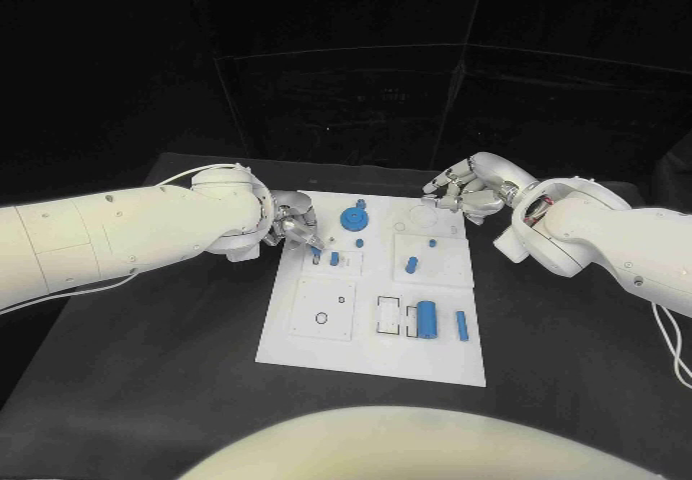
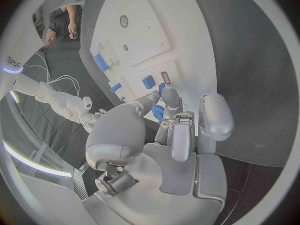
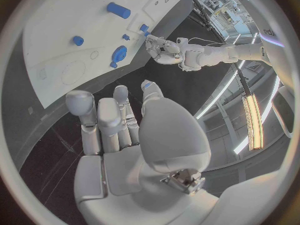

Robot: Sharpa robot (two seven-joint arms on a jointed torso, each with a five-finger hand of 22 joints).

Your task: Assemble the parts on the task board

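White task board (image 1: 433,355) is lying mid-table, most blue parts (image 1: 427,318) loose. My left robot hand (image 1: 296,225) is pinching a small blue part (image 2: 159,113); right robot hand (image 1: 469,190) is hovering, fingers apart, empty.

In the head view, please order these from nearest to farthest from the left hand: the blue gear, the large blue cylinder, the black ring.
Left hand:
1. Blue gear, beside the hand at the board's far edge.
2. Black ring, on the near-left plate.
3. Large blue cylinder, near side, right of the ring.
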